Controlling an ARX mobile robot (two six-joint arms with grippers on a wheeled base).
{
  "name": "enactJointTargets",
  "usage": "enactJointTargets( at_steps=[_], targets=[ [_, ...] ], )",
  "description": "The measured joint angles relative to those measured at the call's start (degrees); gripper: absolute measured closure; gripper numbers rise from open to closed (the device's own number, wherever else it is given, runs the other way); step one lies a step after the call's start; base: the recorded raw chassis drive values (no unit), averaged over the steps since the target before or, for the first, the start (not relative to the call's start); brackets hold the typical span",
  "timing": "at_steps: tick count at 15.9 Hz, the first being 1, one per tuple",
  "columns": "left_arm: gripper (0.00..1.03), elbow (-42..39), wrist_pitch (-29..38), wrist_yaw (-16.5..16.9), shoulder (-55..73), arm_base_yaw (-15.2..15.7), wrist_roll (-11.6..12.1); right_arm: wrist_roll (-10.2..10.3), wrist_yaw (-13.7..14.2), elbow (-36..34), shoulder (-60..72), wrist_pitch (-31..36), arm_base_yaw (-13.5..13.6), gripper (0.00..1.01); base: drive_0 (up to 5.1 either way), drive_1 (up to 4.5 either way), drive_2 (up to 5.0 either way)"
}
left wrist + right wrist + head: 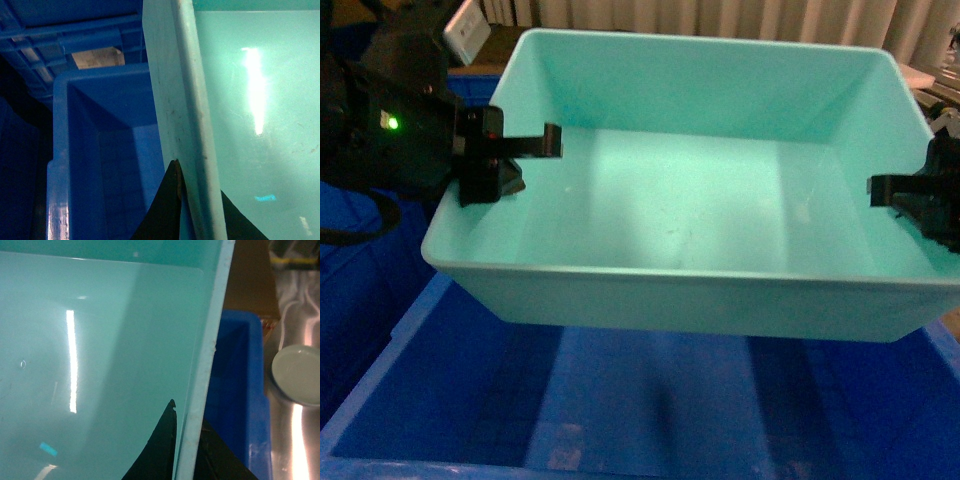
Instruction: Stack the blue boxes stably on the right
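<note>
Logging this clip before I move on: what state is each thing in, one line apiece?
turquoise tub: empty, upright, held above the dark blue crate, gripped at both side rims.
left gripper: shut on the tub's left rim, fingers either side of the wall.
right gripper: shut on the tub's right rim.
dark blue crate: open, empty where visible, below the tub.
white round dish: resting on the metal surface beside the crate.

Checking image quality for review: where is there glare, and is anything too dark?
Left wrist: bright glare streak on the turquoise tub floor; dark blue crate interior is murky. Right wrist: similar streak on the tub. Head: soft, even light, left gripper nearly silhouetted.
</note>
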Motion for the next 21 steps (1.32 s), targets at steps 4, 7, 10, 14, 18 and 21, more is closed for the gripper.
enactJointTargets(
  at_steps=[4,7,10,14,18,21],
  targets=[
    [0.98,1.9,-2.6,1.4,5.9,1.4,1.3,2.1,-0.5,2.6,6.4,-3.8,0.5,0.94,0.0,0.00,0.0],
    [0.98,3.0,-5.5,1.9,13.9,2.0,0.9,2.3,-0.3,3.0,13.5,-5.1,1.7,0.94,0.0,0.00,0.0],
    [0.98,3.0,-4.7,1.9,16.5,2.2,0.8,2.2,0.6,2.6,16.2,-4.0,2.0,0.94,0.0,0.00,0.0],
    [0.98,1.5,-3.3,2.6,17.7,3.7,0.2,2.0,0.4,2.6,17.4,-3.6,1.6,0.94,0.0,0.00,0.0],
    [0.98,0.9,-2.8,3.1,17.7,4.0,-0.4,1.5,0.4,2.4,17.6,-2.8,1.5,0.94,0.0,0.00,0.0],
    [0.98,0.9,-2.9,2.5,17.7,3.2,-0.7,0.9,0.7,2.4,17.6,-3.0,1.4,0.94,0.0,0.00,0.0]
  ],
)
